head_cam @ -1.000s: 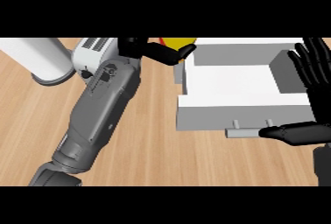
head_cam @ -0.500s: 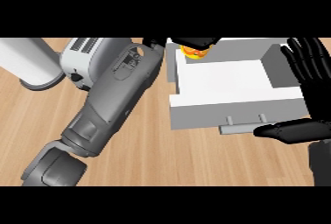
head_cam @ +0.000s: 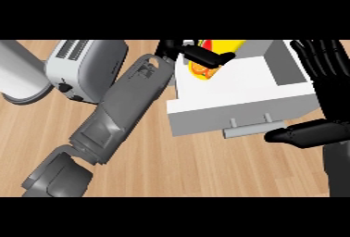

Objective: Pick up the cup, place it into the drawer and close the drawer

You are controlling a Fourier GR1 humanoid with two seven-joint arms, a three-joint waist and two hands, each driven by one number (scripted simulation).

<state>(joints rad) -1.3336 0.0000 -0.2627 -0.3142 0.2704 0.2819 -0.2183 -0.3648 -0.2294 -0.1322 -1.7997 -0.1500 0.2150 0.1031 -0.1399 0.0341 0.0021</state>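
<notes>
My left hand (head_cam: 195, 52) has its fingers (head_cam: 213, 58) curled round the cup (head_cam: 210, 59), which shows yellow and orange between and below them; the dark fingers cross its upper side, and the part I can see pokes out past them toward the drawer's interior. The cup hangs over the back left corner of the open white drawer (head_cam: 246, 88), close to its left wall, and I cannot tell whether its base touches the drawer floor.

That is where I see the risk. If I let go while the cup is this near the left wall, it could catch the rim and tip, or land on its side and roll. If it ends up standing proud of the drawer's top edge, closing could jam against it. My left forearm also lies diagonally across the surface just beside the toaster (head_cam: 85, 69), so pulling back carelessly could nudge that.

My right hand (head_cam: 321, 78) is at the right edge of the surface, fingers straight and spread, holding nothing, with its thumb just beside the drawer handle (head_cam: 253, 129). It looks placed for the push, but pushing before the left hand is out would trap it.

A pale rounded appliance (head_cam: 21, 74) stands at the far left edge, well apart from all this.
</notes>
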